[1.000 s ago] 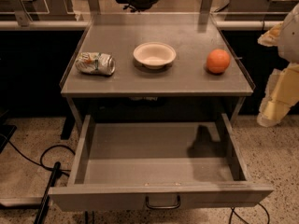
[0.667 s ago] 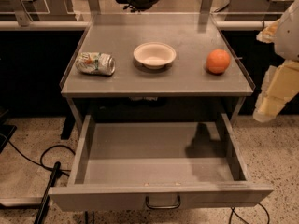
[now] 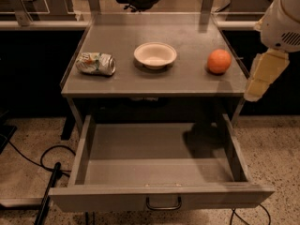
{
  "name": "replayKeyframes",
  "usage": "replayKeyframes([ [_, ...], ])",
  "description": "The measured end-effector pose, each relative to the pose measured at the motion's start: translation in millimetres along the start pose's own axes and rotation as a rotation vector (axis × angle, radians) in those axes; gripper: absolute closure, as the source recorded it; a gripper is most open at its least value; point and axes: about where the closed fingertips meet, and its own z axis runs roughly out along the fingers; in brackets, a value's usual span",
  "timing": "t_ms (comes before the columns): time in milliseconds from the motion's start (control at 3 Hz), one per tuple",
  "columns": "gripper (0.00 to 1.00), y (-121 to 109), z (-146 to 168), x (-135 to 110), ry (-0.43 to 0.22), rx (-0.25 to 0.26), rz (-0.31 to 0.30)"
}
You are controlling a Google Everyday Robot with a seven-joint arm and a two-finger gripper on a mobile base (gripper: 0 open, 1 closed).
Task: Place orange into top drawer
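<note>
Where smooth grey tabletop [image 3: 185, 81] ends, the hand [image 3: 263, 77] hangs near round orange [image 3: 219, 61].

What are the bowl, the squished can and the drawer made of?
The bowl looks like paper or plastic: plain matte white. The can is thin metal, shiny and dented. The top drawer seems grey painted metal, dull sheen. The gripper hangs off the table edge, near the orange.

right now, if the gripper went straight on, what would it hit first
The gripper, right of the table, points down: probably the right wall of the top drawer, or floor beside it; depth unclear.
</note>
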Motion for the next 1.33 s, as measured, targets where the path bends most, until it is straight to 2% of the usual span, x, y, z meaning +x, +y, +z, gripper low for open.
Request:
replayKeyframes([
  [333, 0.00, -23.2, 19.3, 3.3, 0.024, 0.012, 0.004],
  [667, 0.00, -43.0, 37.8, 7.2, 0.022, -0.038, 0.024],
  [1000, 0.00, -48.4, 34.9, 7.1, 0.016, -0.027, 0.030],
  [1333, 0.00, -55.9, 46.3, 4.8, -0.014, -0.032, 0.047],
])
